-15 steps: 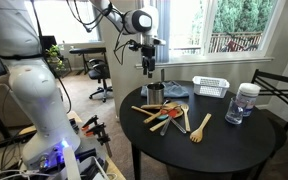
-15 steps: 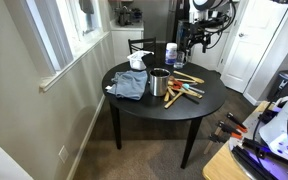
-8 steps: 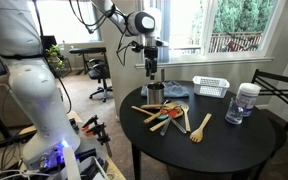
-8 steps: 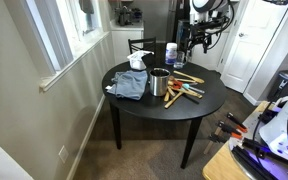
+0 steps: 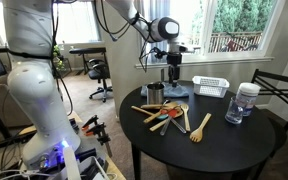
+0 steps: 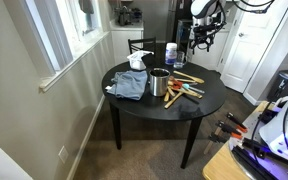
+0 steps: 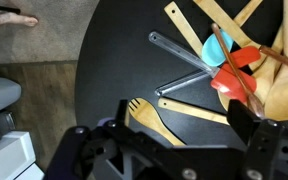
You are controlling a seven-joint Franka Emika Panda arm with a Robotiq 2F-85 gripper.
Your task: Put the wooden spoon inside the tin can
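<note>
- A round black desk (image 5: 219,148) beside a sunlit window (image 5: 239,25) in a home room carries a scatter of kitchen utensils.
- The robot's tool (image 5: 171,74) hangs above the desk at the centre of the frame in an exterior view. The wrist view shows its two fingers spread wide along the lower edge, with nothing pinched between them.
- The tin can (image 5: 155,93) is a dull silver-grey cylinder. It stands upright on the desk with its mouth open, just left of and below the tool, at the far edge of the utensil pile. It does not appear in the wrist view.
- The wooden spoon (image 7: 144,113) is a warm brown piece with a notched head. It lies flat on the bare desk at the lower centre of the wrist view, and its handle runs down to the right under the tool's body.
- Other wooden utensils (image 7: 184,25), a red spatula (image 7: 232,80) and a blue spoon (image 7: 216,47) crowd the upper right of the wrist view. Which wooden piece the task means cannot be settled for sure.
- The work looks to be at the approach step, with the spoon not yet picked up.
- The next move likely calls for lowering the tool across the spoon's handle, clear of its neighbours. It would then need to pinch, lift, tip the spoon upright and carry it to the can's mouth.
</note>
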